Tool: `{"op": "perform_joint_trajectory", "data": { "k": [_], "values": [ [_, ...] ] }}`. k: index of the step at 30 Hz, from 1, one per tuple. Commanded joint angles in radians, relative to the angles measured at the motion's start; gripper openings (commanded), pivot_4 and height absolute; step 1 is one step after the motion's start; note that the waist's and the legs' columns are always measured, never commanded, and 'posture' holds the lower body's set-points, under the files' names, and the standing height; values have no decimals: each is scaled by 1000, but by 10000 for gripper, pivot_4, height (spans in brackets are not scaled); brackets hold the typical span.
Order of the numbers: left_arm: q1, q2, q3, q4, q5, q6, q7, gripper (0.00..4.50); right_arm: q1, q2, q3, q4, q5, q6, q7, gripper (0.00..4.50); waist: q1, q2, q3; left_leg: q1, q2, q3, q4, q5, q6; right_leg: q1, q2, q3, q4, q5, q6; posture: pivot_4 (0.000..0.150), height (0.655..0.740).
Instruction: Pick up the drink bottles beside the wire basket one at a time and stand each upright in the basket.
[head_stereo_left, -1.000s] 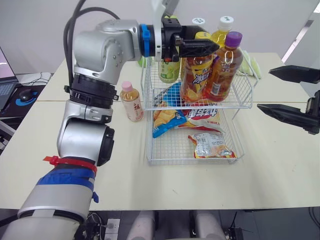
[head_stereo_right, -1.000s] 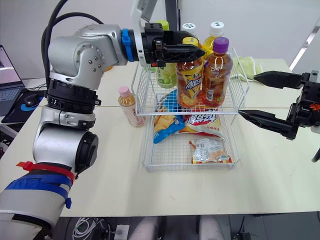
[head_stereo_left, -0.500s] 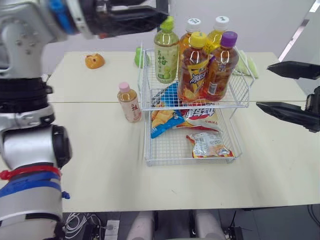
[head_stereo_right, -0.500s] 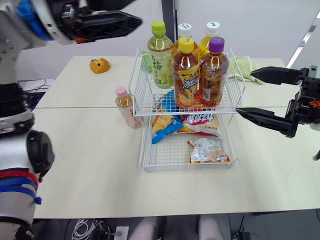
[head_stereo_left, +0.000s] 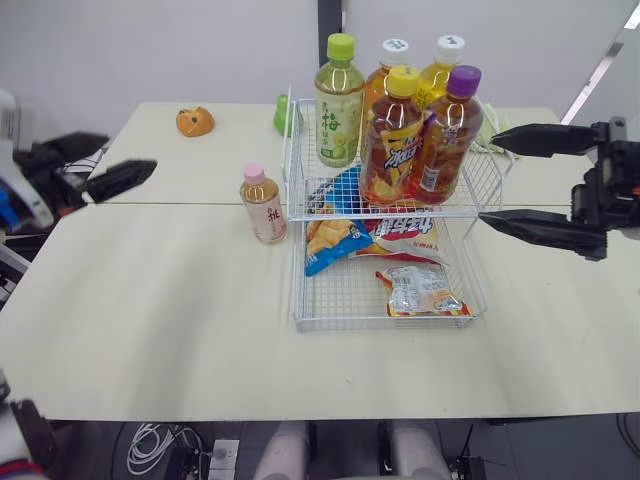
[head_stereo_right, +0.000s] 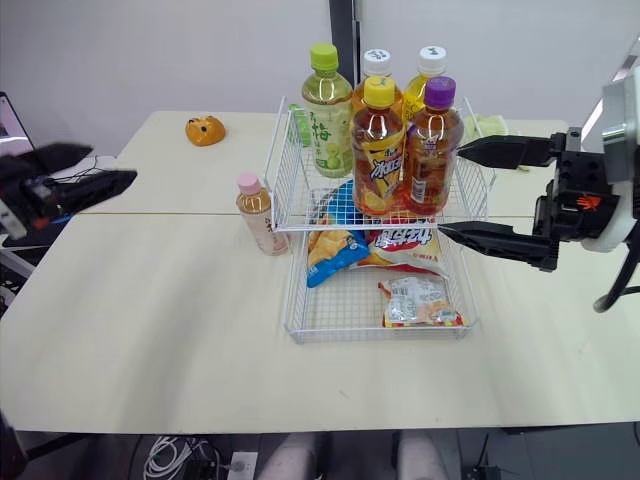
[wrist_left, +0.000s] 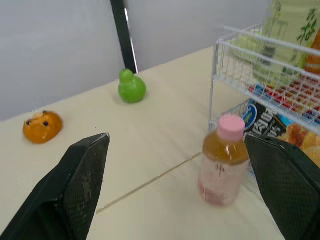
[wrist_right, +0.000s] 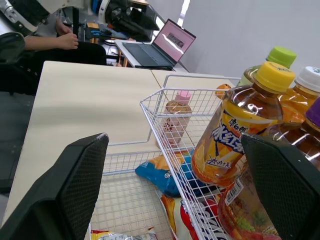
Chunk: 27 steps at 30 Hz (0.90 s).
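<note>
A small pink-capped bottle (head_stereo_left: 264, 205) stands upright on the table just left of the two-tier wire basket (head_stereo_left: 380, 325). The basket's upper tier holds several upright bottles, among them a green-capped one (head_stereo_left: 338, 100), a yellow-capped one (head_stereo_left: 393, 135) and a purple-capped one (head_stereo_left: 446, 135). My left gripper (head_stereo_left: 95, 165) hovers open and empty at the table's far left, well apart from the pink-capped bottle (wrist_left: 223, 160). My right gripper (head_stereo_left: 490, 180) is open and empty, close to the basket's right side.
Snack bags (head_stereo_left: 335, 240) lie in the basket's lower tier. An orange toy (head_stereo_left: 194, 121) and a green toy (head_stereo_left: 282, 115) sit at the back left. A green cloth (head_stereo_left: 505, 130) lies behind the basket on the right. A laptop (wrist_right: 160, 45) and a person's hand (wrist_right: 65, 40) are beyond the table.
My left arm has pulled away from above the basket to the far left of the table, empty. The green-capped bottle stays standing in the upper tier. My right gripper has edged closer to the basket.
</note>
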<state>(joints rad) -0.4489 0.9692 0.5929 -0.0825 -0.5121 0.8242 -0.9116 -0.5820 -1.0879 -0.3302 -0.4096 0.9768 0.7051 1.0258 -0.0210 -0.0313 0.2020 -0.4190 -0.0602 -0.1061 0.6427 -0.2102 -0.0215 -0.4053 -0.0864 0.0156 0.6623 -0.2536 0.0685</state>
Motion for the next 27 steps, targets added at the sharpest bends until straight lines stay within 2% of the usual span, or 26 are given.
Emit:
{"op": "perform_joint_trajectory", "data": {
  "k": [1,3,6,13,18,22,27],
  "values": [
    [97,-99,58,-169,-51,9,93,44662,-37,9,9,5,-10,-24,14,45000,4,0,0,0,0,0,0,0,0,0,-1,0,0,0,0,1500,7400],
    [117,-200,53,-266,-87,34,194,44662,-50,14,20,12,-16,-23,21,45000,12,0,0,0,0,0,0,0,0,0,-3,1,0,0,0,1500,7400],
    [121,-305,6,-362,-71,21,327,44662,-65,17,31,23,-22,-20,30,45000,21,-1,0,0,0,0,1,0,0,0,-2,0,0,0,0,1500,7400],
    [70,-478,-160,-460,8,-14,587,44662,-80,23,40,32,-26,-13,35,45000,21,-1,-1,0,-1,2,1,0,0,1,1,1,1,1,0,1500,7400],
    [-30,-580,-277,-382,83,-51,717,44662,-84,27,40,32,-29,-13,36,45000,22,-1,-1,0,-1,1,2,0,0,1,1,0,1,1,0,1500,7400],
    [-78,-607,-349,-305,115,-38,744,44662,-81,25,34,28,-34,-11,36,45000,22,-1,-1,0,-1,2,2,0,0,1,1,1,1,1,0,1500,7400],
    [-150,-616,-407,-172,180,-106,756,44662,-74,16,21,23,-30,-4,36,45000,19,-1,-1,0,-1,4,1,0,0,0,2,0,1,1,0,1500,7400]
  ]
}}
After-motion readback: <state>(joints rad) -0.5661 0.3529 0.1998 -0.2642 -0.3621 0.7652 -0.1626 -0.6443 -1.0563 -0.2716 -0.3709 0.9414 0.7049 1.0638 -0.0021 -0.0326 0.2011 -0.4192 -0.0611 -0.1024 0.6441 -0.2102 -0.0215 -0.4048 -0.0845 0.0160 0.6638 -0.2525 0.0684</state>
